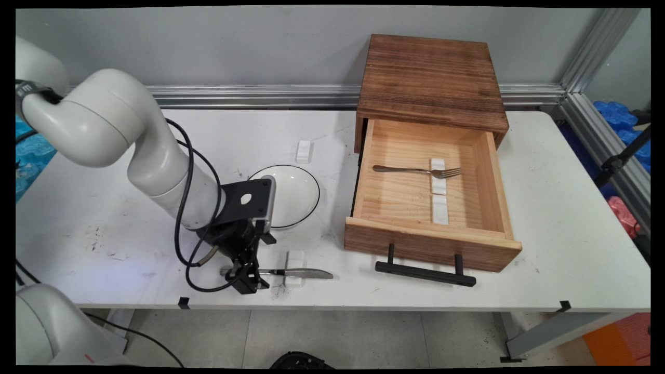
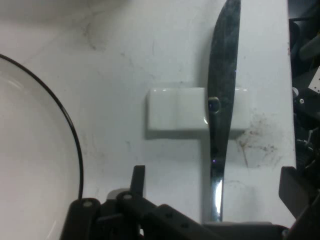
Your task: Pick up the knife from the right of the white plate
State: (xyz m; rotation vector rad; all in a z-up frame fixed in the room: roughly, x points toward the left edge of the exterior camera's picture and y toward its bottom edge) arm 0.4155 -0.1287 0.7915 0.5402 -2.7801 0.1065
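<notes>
Down low, hand (image 1: 248, 270) astride knife (image 2: 221, 100), seemingly open, rest (image 2: 177, 109) beneath.

White table (image 1: 571, 234) against a grey wall (image 1: 208, 47); aluminium rails (image 1: 249, 96); grey tiled floor (image 1: 363, 337)

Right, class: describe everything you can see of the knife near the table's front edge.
The knife is a plain table knife of shiny silver metal, one piece with a rounded blade tip. It lies flat near the white table's front edge, blade pointing toward the drawer side, resting across a small white rest. The gripper is down over its handle end, one finger on either side; whether they touch it is unclear.
</notes>
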